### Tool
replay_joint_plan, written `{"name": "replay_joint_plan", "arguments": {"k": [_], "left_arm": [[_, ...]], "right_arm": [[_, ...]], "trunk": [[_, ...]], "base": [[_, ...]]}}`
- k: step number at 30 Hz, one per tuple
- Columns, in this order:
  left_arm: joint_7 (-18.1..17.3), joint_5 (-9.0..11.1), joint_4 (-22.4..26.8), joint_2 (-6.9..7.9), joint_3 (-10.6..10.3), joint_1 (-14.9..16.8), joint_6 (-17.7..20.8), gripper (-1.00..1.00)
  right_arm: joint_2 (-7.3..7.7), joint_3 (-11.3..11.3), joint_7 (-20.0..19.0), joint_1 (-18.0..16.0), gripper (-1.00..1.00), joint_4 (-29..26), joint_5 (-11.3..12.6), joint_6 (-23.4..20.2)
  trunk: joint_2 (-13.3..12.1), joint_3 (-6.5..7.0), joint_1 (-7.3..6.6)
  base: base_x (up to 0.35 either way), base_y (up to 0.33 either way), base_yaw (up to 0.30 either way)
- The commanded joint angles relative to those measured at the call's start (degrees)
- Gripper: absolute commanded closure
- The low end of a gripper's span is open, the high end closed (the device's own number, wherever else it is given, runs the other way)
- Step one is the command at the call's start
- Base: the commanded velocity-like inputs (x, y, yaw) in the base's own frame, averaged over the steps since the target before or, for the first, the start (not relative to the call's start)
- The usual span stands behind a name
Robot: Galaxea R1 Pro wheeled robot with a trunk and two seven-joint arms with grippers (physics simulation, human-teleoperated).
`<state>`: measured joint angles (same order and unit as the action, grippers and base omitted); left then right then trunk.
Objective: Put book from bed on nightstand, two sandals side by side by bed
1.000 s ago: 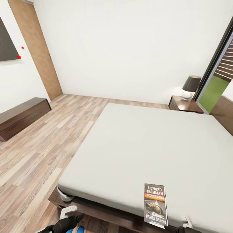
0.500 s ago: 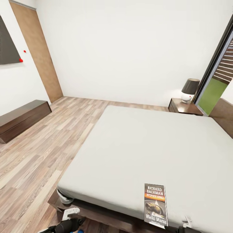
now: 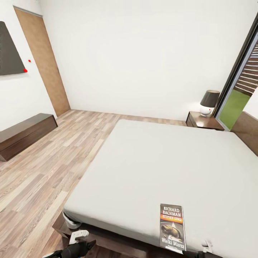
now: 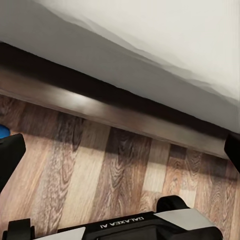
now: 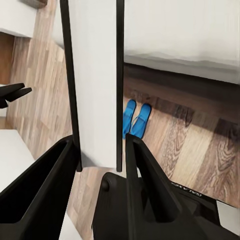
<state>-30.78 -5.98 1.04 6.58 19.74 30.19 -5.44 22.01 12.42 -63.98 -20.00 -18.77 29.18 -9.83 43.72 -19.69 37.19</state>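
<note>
- Facing the bed (image 3: 154, 157) from its long side: bare light-grey mattress on a dark wooden frame, wood-plank floor (image 3: 46, 168) alongside.
- Grips the book (image 3: 172, 227) with the right fingers (image 5: 145, 170); seen edge-on from the right wrist, with pale pages between dark covers, pinched from both sides.
- From the head camera, shows the book's cover upright and facing the lens, "RICHARD BACHMAN" at the top, an orange band below, "Wielki Marsz" at the bottom, over the near edge of the mattress; cannot tell whether touching it or just above.
- Keeps the left fingers (image 4: 11, 152) spread wide with nothing between them, low beside the bed's near corner, above the planks and the dark frame rail.
- Two sandals (image 5: 136, 117), bright blue, lying side by side on the floor just beside the bed frame, seen past the book from the right wrist.
- Nightstand (image 3: 202, 121) at the far corner by the head of the bed, dark and glossy, with a lamp (image 3: 209, 102) on top: dark shade, white base.
- Tall dark-framed window (image 3: 243, 89) just beyond it, showing grass and brown slats.
- Long low dark bench (image 3: 25, 132) against the wall well apart from the bed, a wooden door (image 3: 43, 61) past it.
</note>
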Motion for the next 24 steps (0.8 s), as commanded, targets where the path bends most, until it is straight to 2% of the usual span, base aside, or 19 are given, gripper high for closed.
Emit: {"name": "replay_joint_plan", "arguments": {"k": [1, 24], "left_arm": [[-0.1, -0.6, -0.1, 0.01, 0.4, 0.0, -0.4, -1.0], [-0.1, -0.6, -0.1, -0.26, 0.4, 0.0, -0.4, -1.0]], "right_arm": [[0.05, 0.3, -0.1, 0.0, 1.0, 0.2, 0.6, -0.6], [0.05, 0.3, -0.1, 0.0, 1.0, 1.2, 0.6, -0.6]], "trunk": [[0.1, 0.03, 0.01], [0.1, 2.15, 0.01]], "base": [[0.0, 0.0, 0.0], [0.0, 0.0, 0.0]]}}
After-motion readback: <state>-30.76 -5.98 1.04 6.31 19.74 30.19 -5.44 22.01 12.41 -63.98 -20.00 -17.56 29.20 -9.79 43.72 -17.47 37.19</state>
